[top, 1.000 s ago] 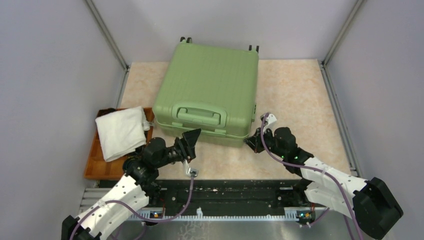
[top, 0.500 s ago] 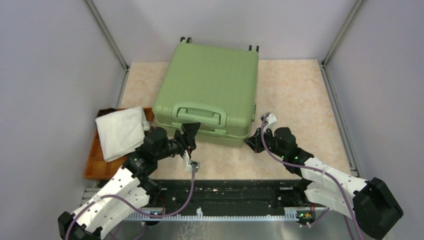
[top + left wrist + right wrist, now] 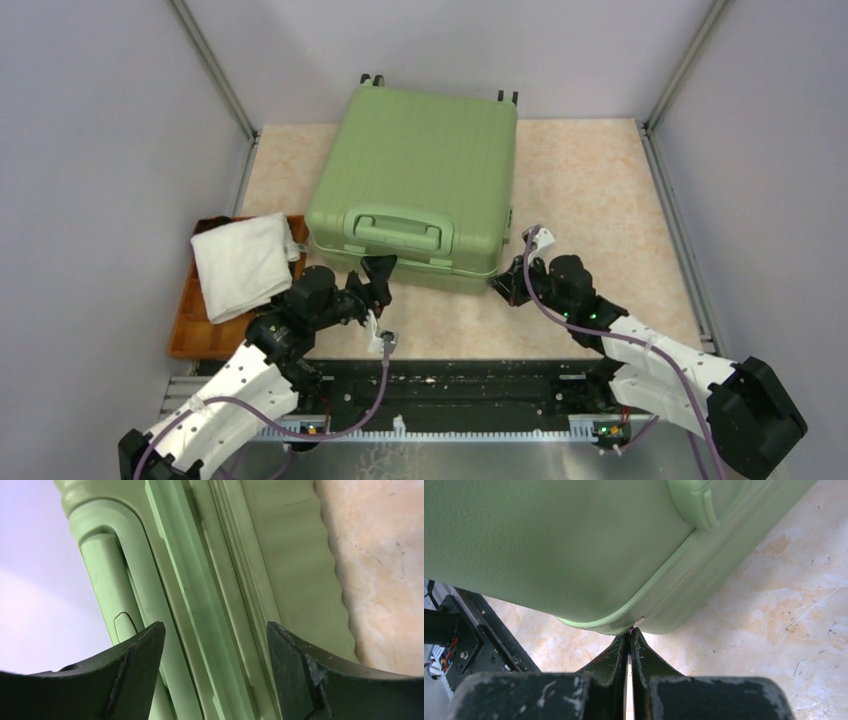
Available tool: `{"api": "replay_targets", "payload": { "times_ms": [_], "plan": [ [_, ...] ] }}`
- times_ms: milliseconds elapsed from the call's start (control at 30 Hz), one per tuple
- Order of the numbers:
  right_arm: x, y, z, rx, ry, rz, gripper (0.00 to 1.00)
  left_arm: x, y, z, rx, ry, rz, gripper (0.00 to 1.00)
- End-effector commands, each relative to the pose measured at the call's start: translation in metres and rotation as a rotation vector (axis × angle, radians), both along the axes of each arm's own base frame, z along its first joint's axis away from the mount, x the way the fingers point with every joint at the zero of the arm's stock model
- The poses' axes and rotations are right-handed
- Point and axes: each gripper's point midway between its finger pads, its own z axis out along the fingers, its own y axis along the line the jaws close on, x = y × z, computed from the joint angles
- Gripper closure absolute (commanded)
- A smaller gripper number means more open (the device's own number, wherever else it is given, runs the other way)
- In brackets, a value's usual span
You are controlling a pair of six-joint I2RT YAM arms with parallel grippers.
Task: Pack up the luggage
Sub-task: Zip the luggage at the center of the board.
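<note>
The luggage (image 3: 420,150) lies shut on the table, a light-green ribbed case with its handle (image 3: 398,232) facing me. My left gripper (image 3: 378,268) is open at the front face just below that handle. In the left wrist view its fingertips (image 3: 215,627) straddle the seam rib and zipper (image 3: 240,580), with the handle (image 3: 107,575) to the left. My right gripper (image 3: 503,285) is shut at the case's front right corner. In the right wrist view its fingertips (image 3: 630,632) pinch a small pale zipper pull (image 3: 639,622) at the corner of the luggage (image 3: 549,545).
A folded white cloth (image 3: 245,262) lies on a brown wooden tray (image 3: 185,330) left of the case. Grey walls close in the beige tabletop (image 3: 590,190). The black rail (image 3: 450,385) with the arm bases runs along the near edge.
My left gripper has shifted slightly along the front of the case under the handle, and its jaws narrowed then spread wider. The right arm and the case have not moved.
</note>
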Motion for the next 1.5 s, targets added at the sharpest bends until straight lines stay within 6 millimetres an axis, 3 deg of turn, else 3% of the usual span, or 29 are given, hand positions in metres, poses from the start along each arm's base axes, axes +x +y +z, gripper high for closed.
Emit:
{"api": "replay_targets", "payload": {
  "times_ms": [0, 300, 433, 567, 700, 800, 1000, 1200, 1467],
  "plan": [
    [0.003, 0.007, 0.025, 0.073, -0.072, 0.004, 1.0, 0.017, -0.008, 0.023, -0.072, -0.042, 0.038, 0.2],
    [0.0, 0.005, 0.025, 0.081, -0.074, 0.0, 1.0, 0.034, -0.009, 0.022, -0.104, -0.01, 0.108, 0.27],
    [-0.002, 0.004, 0.023, 0.08, -0.081, 0.003, 1.0, 0.037, -0.011, 0.036, -0.158, -0.024, 0.117, 0.44],
    [-0.006, 0.005, 0.018, 0.1, -0.075, 0.017, 1.0, 0.041, -0.013, 0.054, -0.225, -0.035, 0.131, 0.53],
    [-0.008, 0.001, 0.01, 0.089, -0.065, 0.006, 1.0, 0.047, -0.017, 0.079, -0.303, 0.001, 0.16, 0.77],
    [-0.008, -0.004, 0.012, 0.102, -0.084, -0.02, 0.98, 0.051, -0.021, 0.095, -0.35, 0.041, 0.178, 0.85],
    [-0.008, -0.012, 0.021, 0.134, -0.152, -0.052, 0.59, 0.054, -0.024, 0.111, -0.385, 0.048, 0.182, 0.9],
    [-0.005, -0.021, 0.011, 0.11, -0.183, -0.083, 0.39, 0.063, -0.022, 0.138, -0.434, 0.013, 0.213, 0.98],
    [0.016, -0.033, 0.008, 0.077, -0.191, -0.128, 0.25, 0.065, -0.022, 0.17, -0.502, -0.011, 0.218, 1.0]
  ]
}}
